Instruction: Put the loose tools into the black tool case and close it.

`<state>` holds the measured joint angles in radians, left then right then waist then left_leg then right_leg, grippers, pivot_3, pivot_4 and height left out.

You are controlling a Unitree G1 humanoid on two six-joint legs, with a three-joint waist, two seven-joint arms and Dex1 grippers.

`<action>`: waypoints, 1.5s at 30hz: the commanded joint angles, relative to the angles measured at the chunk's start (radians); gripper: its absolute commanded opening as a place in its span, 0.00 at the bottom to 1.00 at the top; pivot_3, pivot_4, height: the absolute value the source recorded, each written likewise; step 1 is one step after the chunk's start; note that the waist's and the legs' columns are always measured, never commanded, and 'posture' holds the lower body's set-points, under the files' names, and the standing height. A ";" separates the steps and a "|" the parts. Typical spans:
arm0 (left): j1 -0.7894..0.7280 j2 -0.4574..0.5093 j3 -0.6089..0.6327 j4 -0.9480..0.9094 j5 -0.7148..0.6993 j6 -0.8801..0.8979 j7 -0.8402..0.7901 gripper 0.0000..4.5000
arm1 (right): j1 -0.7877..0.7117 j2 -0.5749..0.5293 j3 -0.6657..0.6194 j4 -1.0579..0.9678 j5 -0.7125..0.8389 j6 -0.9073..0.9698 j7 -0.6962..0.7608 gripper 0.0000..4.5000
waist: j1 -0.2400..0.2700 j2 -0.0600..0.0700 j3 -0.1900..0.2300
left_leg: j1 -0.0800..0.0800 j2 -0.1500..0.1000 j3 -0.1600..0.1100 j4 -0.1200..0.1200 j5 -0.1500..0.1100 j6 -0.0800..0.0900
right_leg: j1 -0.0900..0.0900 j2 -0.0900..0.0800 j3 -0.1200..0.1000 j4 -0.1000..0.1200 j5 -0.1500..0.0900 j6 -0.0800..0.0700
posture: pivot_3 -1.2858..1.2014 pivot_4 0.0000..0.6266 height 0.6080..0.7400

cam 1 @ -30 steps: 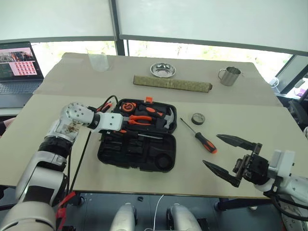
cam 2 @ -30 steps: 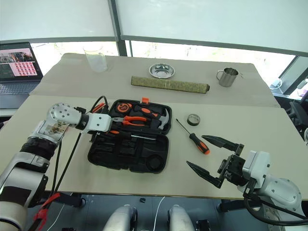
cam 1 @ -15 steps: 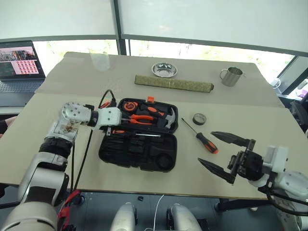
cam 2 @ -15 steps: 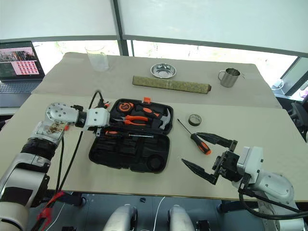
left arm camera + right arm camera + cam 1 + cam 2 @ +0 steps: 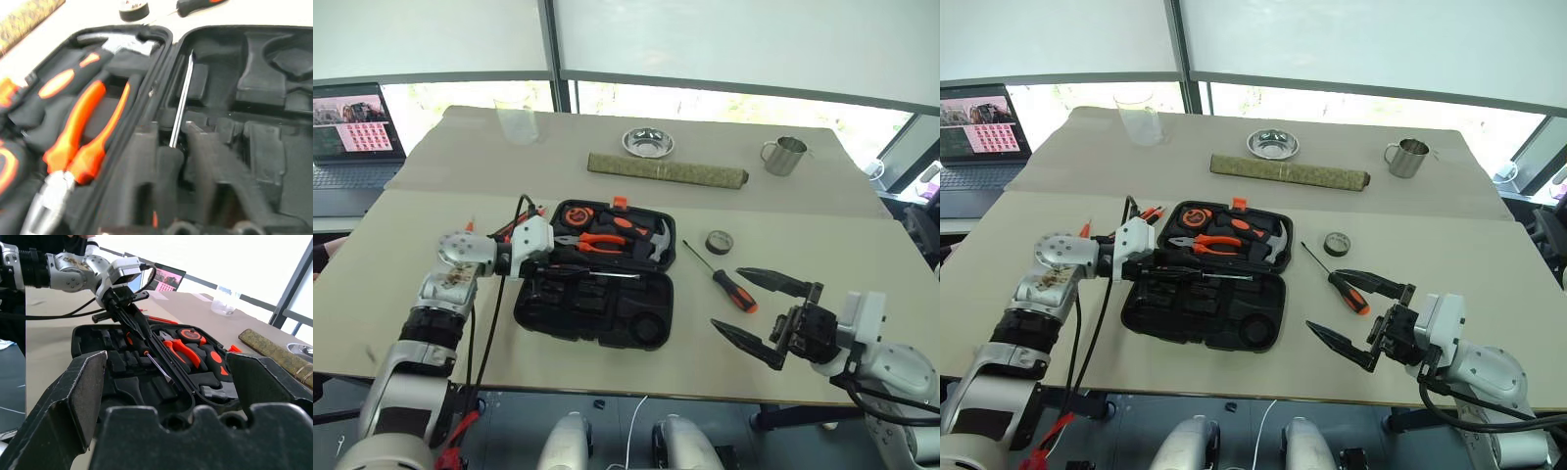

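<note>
only two screwdrivers: one in black tool case, one outside

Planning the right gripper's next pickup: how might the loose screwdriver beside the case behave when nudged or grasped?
The screwdriver lies flat on the table; its round handle will probably roll if nudged. It looks stiff and light. The thin shaft may slip, so grasping the handle seems safer.
</note>
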<state>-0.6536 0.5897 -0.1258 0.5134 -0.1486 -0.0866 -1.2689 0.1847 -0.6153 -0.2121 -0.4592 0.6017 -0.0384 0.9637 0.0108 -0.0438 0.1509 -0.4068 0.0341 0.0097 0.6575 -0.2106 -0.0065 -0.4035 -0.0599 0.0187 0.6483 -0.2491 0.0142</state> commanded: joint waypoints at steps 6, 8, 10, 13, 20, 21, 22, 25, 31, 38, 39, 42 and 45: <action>-0.012 -0.036 -0.031 0.057 0.066 -0.005 0.071 0.01 | 0.026 0.007 -0.029 -0.019 -0.006 -0.026 0.004 1.00 | 0.000 0.000 0.000 | 0.001 0.000 0.000 0.000 0.000 0.000 | 0.001 0.000 0.000 0.000 0.000 0.000 | 0.52 0.24 1.00; 0.011 -0.033 -0.054 0.037 0.085 -0.016 0.065 0.01 | 0.036 0.013 -0.024 -0.023 -0.011 -0.030 0.001 1.00 | 0.001 0.001 -0.001 | 0.001 0.000 0.000 0.000 0.000 0.000 | 0.001 0.000 0.000 0.000 0.000 0.000 | 0.52 0.24 1.00; 0.025 -0.034 -0.071 0.030 0.105 -0.029 0.073 0.01 | 0.038 0.018 -0.021 -0.022 -0.015 -0.032 0.000 1.00 | 0.001 0.002 -0.001 | 0.001 0.000 0.000 0.000 0.000 0.000 | 0.001 0.000 0.000 0.000 0.000 0.000 | 0.52 0.24 1.00; 0.033 -0.037 -0.103 0.042 0.163 -0.069 0.112 0.01 | 0.027 0.029 -0.021 -0.013 -0.023 -0.035 -0.009 1.00 | 0.003 0.003 -0.002 | 0.001 0.000 0.000 0.001 0.000 0.000 | 0.002 0.000 0.000 0.000 0.000 0.000 | 0.52 0.24 1.00; 0.068 -0.065 -0.068 -0.013 0.136 -0.062 0.179 0.01 | -0.001 0.064 -0.025 0.021 -0.064 -0.044 -0.063 1.00 | 0.003 0.008 -0.005 | 0.011 0.000 0.000 0.001 0.000 0.000 | 0.013 0.000 0.000 -0.002 -0.004 0.007 | 0.52 0.24 1.00; 0.079 -0.065 -0.034 -0.034 0.085 -0.046 0.161 0.01 | 0.000 0.070 -0.041 0.025 -0.060 -0.035 -0.083 1.00 | 0.003 0.008 -0.005 | 0.011 0.000 0.000 0.001 0.000 0.000 | 0.013 -0.001 0.000 -0.002 -0.004 0.008 | 0.52 0.24 1.00; 0.088 -0.064 -0.001 -0.054 0.038 -0.041 0.144 0.01 | 0.005 0.072 -0.058 0.029 -0.056 -0.027 -0.097 1.00 | 0.003 0.008 -0.005 | 0.011 0.000 0.000 0.001 0.000 0.000 | 0.013 -0.001 0.000 -0.002 -0.004 0.007 | 0.52 0.24 1.00; 0.134 -0.034 0.123 -0.124 -0.131 -0.037 0.072 0.25 | 0.057 0.053 -0.112 0.029 -0.051 -0.008 -0.110 1.00 | 0.000 0.009 -0.005 | 0.008 0.000 0.000 0.001 0.000 0.000 | 0.010 -0.001 0.000 -0.001 -0.004 0.007 | 0.52 0.24 1.00; 0.212 0.168 0.261 -0.199 -0.257 0.080 -0.063 0.76 | 0.242 0.008 -0.204 0.041 -0.119 0.056 -0.140 1.00 | -0.002 0.009 -0.004 | 0.002 0.001 -0.001 0.001 0.000 0.000 | 0.001 0.000 0.000 0.001 0.000 0.000 | 0.52 0.24 1.00; 0.428 0.263 0.379 -0.343 -0.393 0.168 -0.179 0.98 | 0.258 0.002 -0.188 0.068 -0.157 0.190 -0.230 1.00 | -0.008 0.011 -0.004 | 0.002 0.003 0.004 0.001 0.000 0.000 | 0.001 -0.001 0.004 -0.001 -0.003 0.003 | 0.52 0.24 1.00; 0.438 0.255 0.390 -0.352 -0.398 0.156 -0.172 0.98 | 0.219 -0.002 -0.173 0.063 -0.154 0.222 -0.250 1.00 | -0.007 0.011 -0.004 | 0.003 0.004 0.003 0.001 0.000 0.000 | 0.001 -0.001 0.004 -0.001 -0.003 0.002 | 0.52 0.24 1.00; 0.452 0.235 0.408 -0.394 -0.433 0.185 -0.146 0.98 | 0.063 -0.034 -0.116 0.047 -0.148 0.372 -0.316 1.00 | -0.008 0.011 -0.004 | 0.002 0.005 0.004 0.001 0.000 0.000 | 0.000 0.000 0.004 -0.001 -0.004 0.003 | 0.52 0.24 1.00; 0.456 0.237 0.402 -0.423 -0.429 0.190 -0.140 0.98 | -0.127 -0.119 0.006 0.056 -0.191 0.596 -0.349 1.00 | -0.012 0.013 -0.003 | 0.002 0.005 0.005 0.001 0.000 0.000 | -0.001 0.000 0.005 -0.001 -0.003 0.004 | 0.52 0.24 1.00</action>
<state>-0.1912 0.8209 0.2597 0.1256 -0.5610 0.1080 -1.4139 0.1341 -0.7067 -0.2466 -0.3794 0.4285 0.4355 0.6423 -0.0009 -0.0310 0.1482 -0.4042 0.0380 0.0156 0.6583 -0.2109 -0.0066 -0.4045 -0.0595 0.0243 0.6476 -0.2519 0.0181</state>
